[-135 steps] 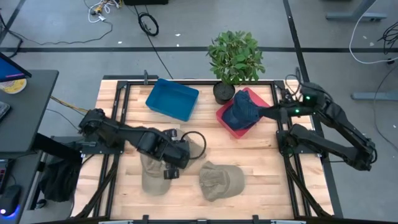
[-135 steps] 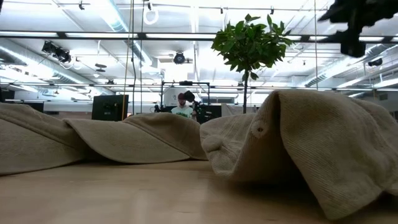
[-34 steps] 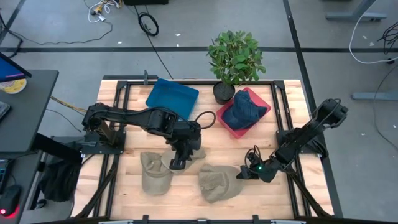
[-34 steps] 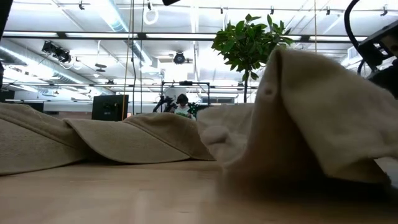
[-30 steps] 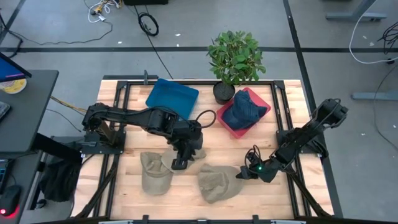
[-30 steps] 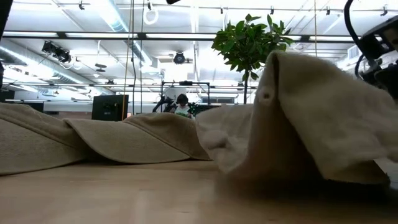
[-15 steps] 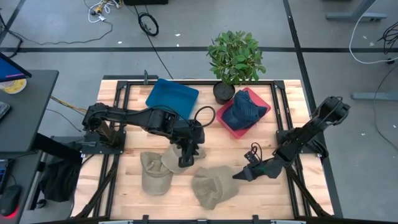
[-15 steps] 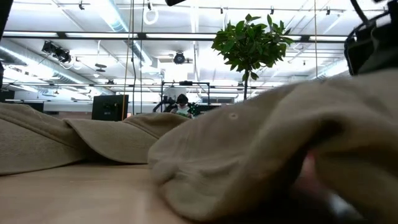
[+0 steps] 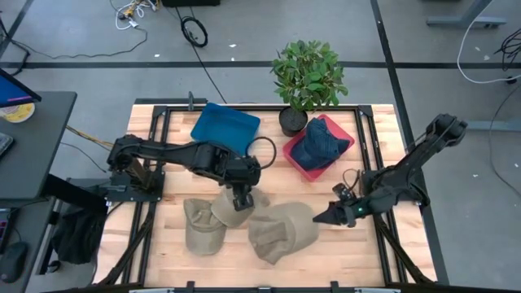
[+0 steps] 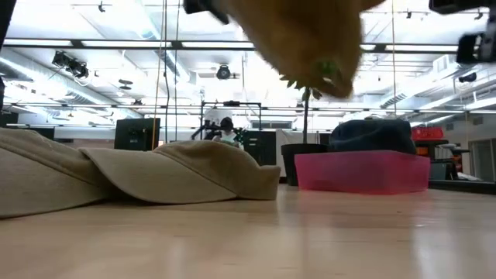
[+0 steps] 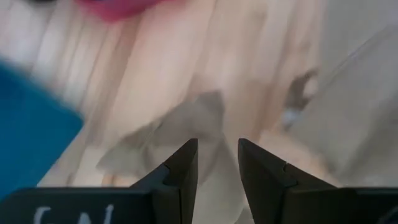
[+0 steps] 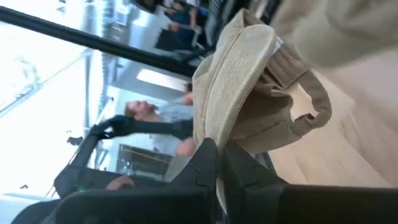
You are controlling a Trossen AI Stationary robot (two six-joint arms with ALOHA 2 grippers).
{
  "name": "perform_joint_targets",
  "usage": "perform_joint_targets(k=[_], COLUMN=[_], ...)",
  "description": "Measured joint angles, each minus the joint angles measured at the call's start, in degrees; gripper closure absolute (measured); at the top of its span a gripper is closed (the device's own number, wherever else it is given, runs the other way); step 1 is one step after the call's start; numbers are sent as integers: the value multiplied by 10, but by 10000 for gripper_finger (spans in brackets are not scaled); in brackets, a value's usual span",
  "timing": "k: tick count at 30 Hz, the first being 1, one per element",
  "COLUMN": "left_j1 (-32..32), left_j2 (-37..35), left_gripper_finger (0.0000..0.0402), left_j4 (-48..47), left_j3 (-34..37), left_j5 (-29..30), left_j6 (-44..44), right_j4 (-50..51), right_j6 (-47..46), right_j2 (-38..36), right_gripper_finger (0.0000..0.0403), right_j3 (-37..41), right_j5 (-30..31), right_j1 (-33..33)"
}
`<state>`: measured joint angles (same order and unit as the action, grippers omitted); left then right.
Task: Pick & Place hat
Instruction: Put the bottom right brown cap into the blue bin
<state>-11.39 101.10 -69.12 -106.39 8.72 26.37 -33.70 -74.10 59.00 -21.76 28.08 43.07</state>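
Note:
A tan hat [image 9: 281,230] hangs from my right gripper [image 9: 320,219], which is shut on its right end; the low view shows that hat [image 10: 310,35] high above the table. Two more tan hats lie flat on the wood at the near left. My left gripper [image 9: 241,200] hovers by the right one's edge, its fingers [image 11: 186,163] apart with nothing between them. A blue hat [image 9: 319,143] lies in the pink bin [image 9: 297,160]. My right gripper pinches an edge of the tan hat [image 12: 227,127] between its two fingers, on the hat's brim. The fingers lie about level and come from the table's right side. The hat is lifted clear of the table, spreading leftward from the fingers.
A blue bin [image 9: 225,129] stands at the far left and a potted plant [image 9: 308,75] at the far edge beside the pink bin. A black metal frame [image 9: 163,130] runs along the table's sides. Bare wood lies between the three tan hats and the bins.
My right gripper has risen with the tan hat's right edge in its fingers. The hat has come off the table, first its right side, then all of it, and has shifted slightly left. My left gripper has rolled at the wrist above another hat's edge.

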Motion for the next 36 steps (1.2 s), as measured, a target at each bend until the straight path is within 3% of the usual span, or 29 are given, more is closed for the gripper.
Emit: perform_joint_targets(k=[6, 13, 18, 27, 36], left_j1=[-35, -57, -86, -55, -4], left_j2=[-15, -47, -42, -63, -149], left_gripper_finger=[284, 293, 323, 394, 392], left_j4=[-43, -36, 46, 317, 365], left_j3=[0, 0, 10, 162, 253], left_j5=[58, 106, 110, 77, 86], left_j6=[17, 70, 85, 106, 130], right_j4=[1, -1, 0, -1, -2], right_j6=[74, 121, 138, 147, 135], right_j2=[-48, -71, -78, -92, -93], right_gripper_finger=[402, 402, 402, 402, 402], right_j3=[0, 0, 0, 0, 0], right_j5=[42, 45, 38, 18, 22], right_j1=[0, 4, 12, 44, 75])
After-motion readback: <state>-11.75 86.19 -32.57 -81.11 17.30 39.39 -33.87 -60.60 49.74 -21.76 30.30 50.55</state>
